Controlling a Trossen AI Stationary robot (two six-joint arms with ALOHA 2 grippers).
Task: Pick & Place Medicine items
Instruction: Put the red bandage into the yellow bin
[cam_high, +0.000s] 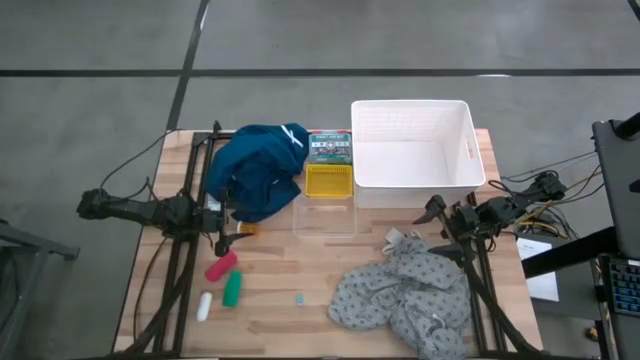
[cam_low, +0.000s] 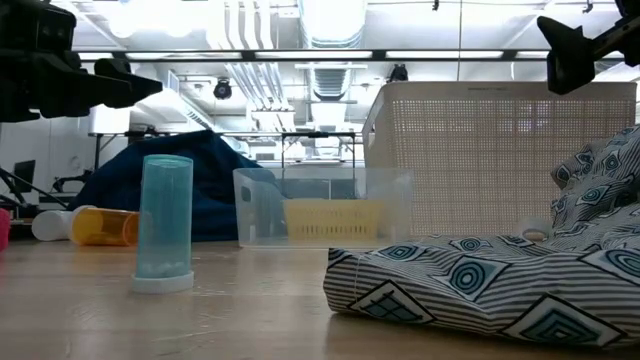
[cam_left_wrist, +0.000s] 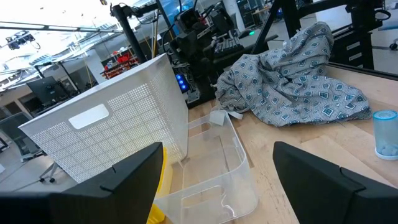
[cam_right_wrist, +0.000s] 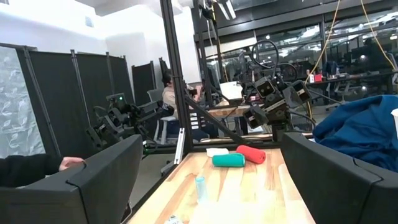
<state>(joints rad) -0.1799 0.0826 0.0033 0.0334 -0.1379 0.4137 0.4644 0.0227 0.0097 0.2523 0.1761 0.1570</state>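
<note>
A robotics lab: ceiling ducts (cam_low: 330, 70), dark partitions (cam_right_wrist: 93, 93), equipment racks.

Even overhead light, soft shadows; low view bg glare.

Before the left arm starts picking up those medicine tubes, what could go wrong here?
The red tube, green tube and white tube lie on their sides close together, so open fingers could roll or nudge a neighbour. The orange bottle sits against the blue cloth, which might snag.
</note>
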